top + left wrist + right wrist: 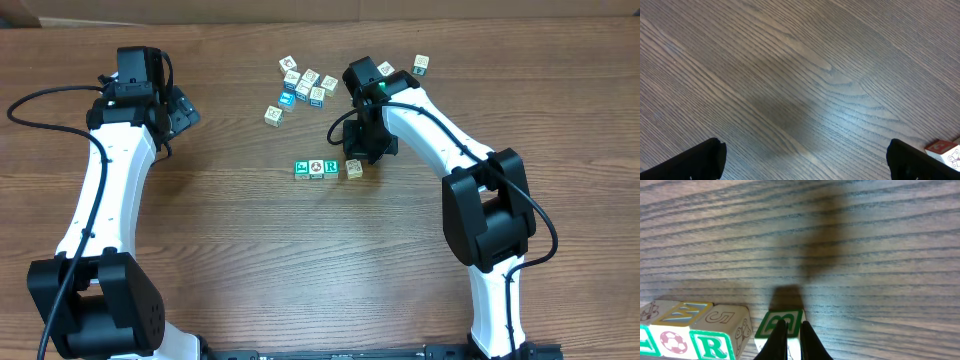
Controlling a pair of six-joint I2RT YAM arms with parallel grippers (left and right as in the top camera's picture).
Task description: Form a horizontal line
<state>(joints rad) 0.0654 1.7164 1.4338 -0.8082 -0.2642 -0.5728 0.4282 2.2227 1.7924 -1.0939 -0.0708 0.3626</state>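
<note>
The wooden table [250, 250] spreads under both my arms. My left hand [804, 150] hangs over bare wood off to the left, fingers spread wide, with one stray block [945, 150] at the edge of its view. My right hand [792, 330] is low at the right end of the row of three blocks [316, 168], fingers pressed almost together over a fourth block [767, 325] rather than around it. That block sits just beside the row with a narrow gap. The loose blocks [305, 85] lie clustered farther back.
</note>
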